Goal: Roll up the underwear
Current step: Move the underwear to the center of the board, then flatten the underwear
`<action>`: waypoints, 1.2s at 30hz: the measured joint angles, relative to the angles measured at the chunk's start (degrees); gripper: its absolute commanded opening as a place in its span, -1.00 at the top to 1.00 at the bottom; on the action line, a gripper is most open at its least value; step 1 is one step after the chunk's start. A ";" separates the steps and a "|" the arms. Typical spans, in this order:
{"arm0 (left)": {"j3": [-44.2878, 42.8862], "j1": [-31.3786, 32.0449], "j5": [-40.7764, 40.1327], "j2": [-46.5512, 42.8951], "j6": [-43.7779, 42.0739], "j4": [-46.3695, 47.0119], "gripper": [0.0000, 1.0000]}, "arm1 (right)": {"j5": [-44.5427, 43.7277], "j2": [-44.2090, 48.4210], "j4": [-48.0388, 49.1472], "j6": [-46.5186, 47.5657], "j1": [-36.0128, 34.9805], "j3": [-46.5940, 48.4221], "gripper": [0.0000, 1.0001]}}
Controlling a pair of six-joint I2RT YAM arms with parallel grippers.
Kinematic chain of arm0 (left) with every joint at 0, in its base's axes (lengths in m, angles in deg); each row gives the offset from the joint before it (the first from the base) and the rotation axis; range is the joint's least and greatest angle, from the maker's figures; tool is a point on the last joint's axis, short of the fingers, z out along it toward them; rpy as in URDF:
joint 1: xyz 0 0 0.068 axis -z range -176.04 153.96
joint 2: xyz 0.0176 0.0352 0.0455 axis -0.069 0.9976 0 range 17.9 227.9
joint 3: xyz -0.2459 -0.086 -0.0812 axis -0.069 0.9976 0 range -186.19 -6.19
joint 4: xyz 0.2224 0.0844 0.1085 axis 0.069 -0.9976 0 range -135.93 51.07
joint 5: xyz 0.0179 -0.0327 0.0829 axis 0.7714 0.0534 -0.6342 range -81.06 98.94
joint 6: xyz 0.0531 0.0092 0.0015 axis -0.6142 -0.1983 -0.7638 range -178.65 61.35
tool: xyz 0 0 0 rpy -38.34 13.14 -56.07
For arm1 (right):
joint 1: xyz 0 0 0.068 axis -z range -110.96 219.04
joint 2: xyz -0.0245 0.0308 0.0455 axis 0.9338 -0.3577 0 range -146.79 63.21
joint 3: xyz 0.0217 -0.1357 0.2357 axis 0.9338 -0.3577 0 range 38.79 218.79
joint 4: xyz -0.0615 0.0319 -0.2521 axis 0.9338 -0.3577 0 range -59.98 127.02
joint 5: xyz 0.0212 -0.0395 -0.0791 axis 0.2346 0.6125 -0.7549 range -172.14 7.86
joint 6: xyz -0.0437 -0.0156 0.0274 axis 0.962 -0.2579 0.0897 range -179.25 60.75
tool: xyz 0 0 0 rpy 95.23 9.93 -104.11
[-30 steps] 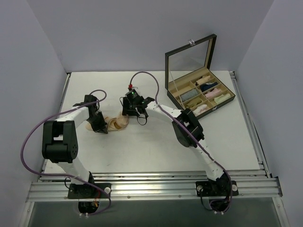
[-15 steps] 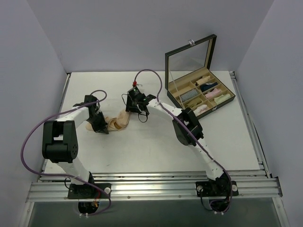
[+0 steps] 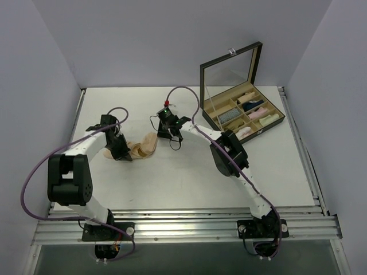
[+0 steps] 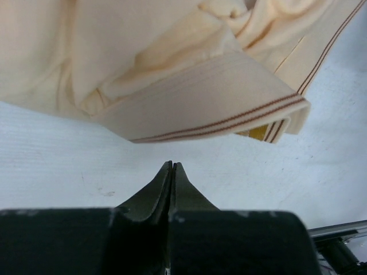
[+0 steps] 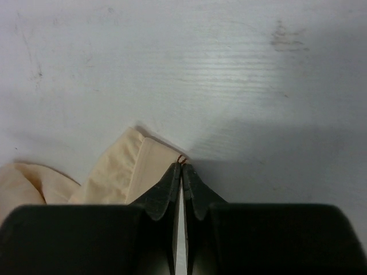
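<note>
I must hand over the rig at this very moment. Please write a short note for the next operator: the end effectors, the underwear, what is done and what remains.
Left end effector: shut, and empty as far as its camera shows. The underwear lies just beyond its tips.
Right end effector: shut, and it appears to pinch one waistband corner of the underwear.
Place: the garment lies bunched on the table, between the two arms.
Done: one corner gripped, it seems. No roll is formed yet.
Left: roll the whole garment.
</note>
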 measured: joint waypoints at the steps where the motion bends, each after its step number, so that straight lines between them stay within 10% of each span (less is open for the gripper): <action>1: -0.09 0.74 -0.31 -0.35 0.04 -0.50 0.95 | -0.02 1.14 0.02 0.13 0.26 -1.70 1.00; 17: -7.48 20.55 -3.19 -12.87 7.02 -8.44 0.95 | -8.48 38.93 -5.70 7.87 8.90 -31.50 1.00; 23: -3.63 22.27 -3.48 -15.13 9.60 -3.72 0.02 | -8.57 44.59 -5.33 8.44 8.17 -39.60 1.00; 36: -8.94 26.62 -2.12 10.56 7.93 11.41 -0.25 | -6.80 43.78 -4.17 7.50 9.22 -47.36 1.00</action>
